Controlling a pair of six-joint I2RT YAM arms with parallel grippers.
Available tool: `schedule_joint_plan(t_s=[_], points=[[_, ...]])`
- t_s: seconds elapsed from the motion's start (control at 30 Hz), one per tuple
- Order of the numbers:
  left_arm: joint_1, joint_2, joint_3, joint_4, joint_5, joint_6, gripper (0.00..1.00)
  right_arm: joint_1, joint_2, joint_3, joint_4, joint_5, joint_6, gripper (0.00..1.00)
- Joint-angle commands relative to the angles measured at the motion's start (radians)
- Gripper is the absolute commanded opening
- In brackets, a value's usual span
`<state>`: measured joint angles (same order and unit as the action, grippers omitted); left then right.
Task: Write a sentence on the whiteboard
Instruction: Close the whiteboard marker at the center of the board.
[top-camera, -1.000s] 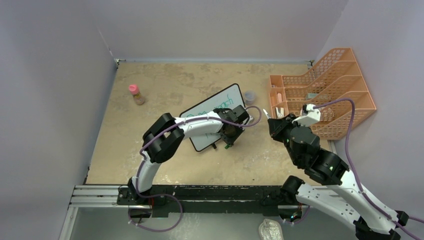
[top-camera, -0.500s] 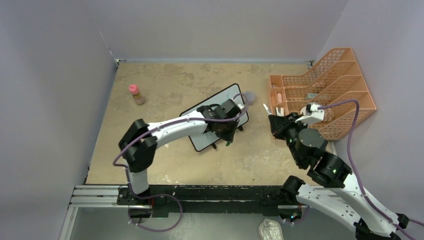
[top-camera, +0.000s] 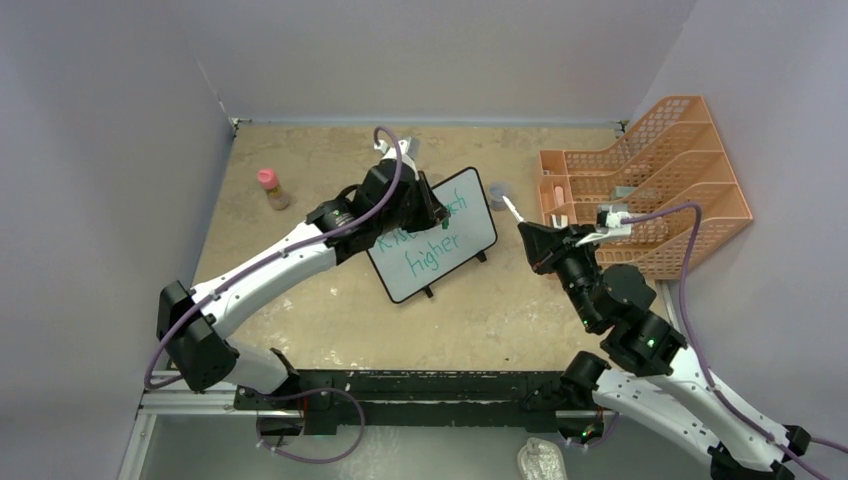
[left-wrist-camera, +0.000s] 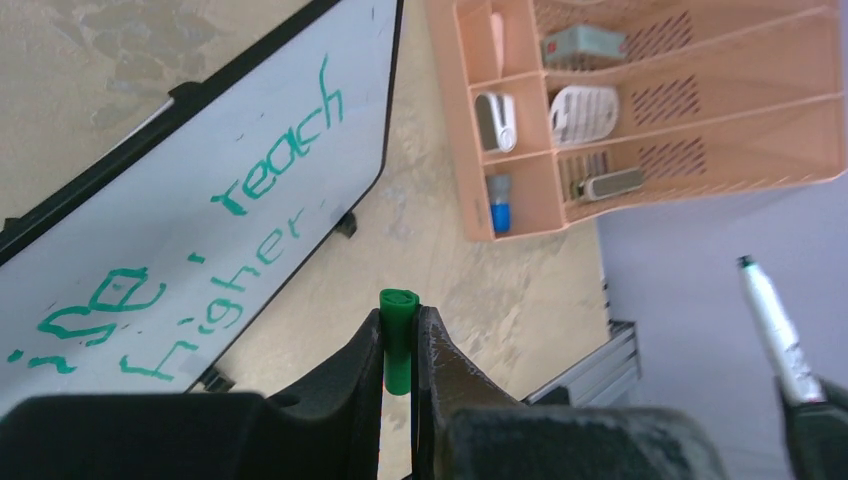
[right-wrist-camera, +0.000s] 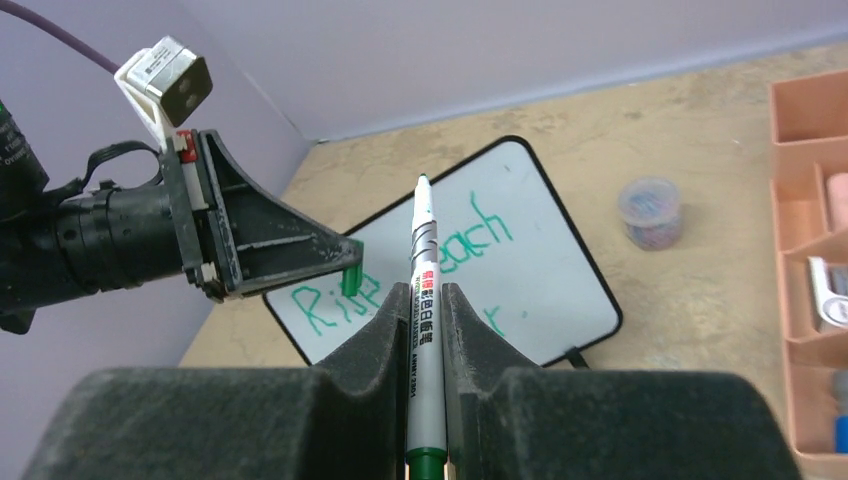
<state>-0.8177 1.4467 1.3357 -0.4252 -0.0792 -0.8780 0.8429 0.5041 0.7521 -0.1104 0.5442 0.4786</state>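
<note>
The whiteboard (top-camera: 420, 286) stands propped mid-counter (top-camera: 300, 180), the sentence (top-camera: 432, 253) in green across it. My left pincer (left-wrist-camera: 400, 318) is pinched on a small green cap (left-wrist-camera: 397, 345) just above the board. My right pincer (right-wrist-camera: 425, 292) grips the marker (right-wrist-camera: 424, 235), tip bare. If I bring them together off-line, I could smear ink or topple the board.

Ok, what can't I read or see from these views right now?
- Top view: the left gripper covers the start of the sentence on the whiteboard.
- Left wrist: the picture edge cuts off the first letter; a full stop after "higher" is too small to tell.
- Right wrist: the marker and right gripper hide most of the second line.
- Jar contents: too small in the top view.
</note>
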Motion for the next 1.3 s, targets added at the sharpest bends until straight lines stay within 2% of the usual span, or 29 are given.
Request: schedule_joint_plan(t_s=[0.0, 0.37, 0.57, 1.27], points=[[0.01, -0.068, -0.026, 0.142, -0.093, -0.102, 0.0, -0.004, 0.015, -0.044, 0.224, -0.122, -0.062, 0.0], [0.012, -0.161, -0.125, 0.48, -0.195, -0.148, 0.0, -0.004, 0.135, -0.099, 0.521, -0.248, -0.084, 0.0], [0.012, -0.18, -0.156, 0.615, -0.226, -0.179, 0.0, -0.004, 0.183, -0.118, 0.612, -0.263, -0.084, 0.0], [0.012, -0.186, -0.18, 0.671, -0.177, -0.259, 0.0, -0.004, 0.191, -0.129, 0.673, -0.242, -0.077, 0.0]])
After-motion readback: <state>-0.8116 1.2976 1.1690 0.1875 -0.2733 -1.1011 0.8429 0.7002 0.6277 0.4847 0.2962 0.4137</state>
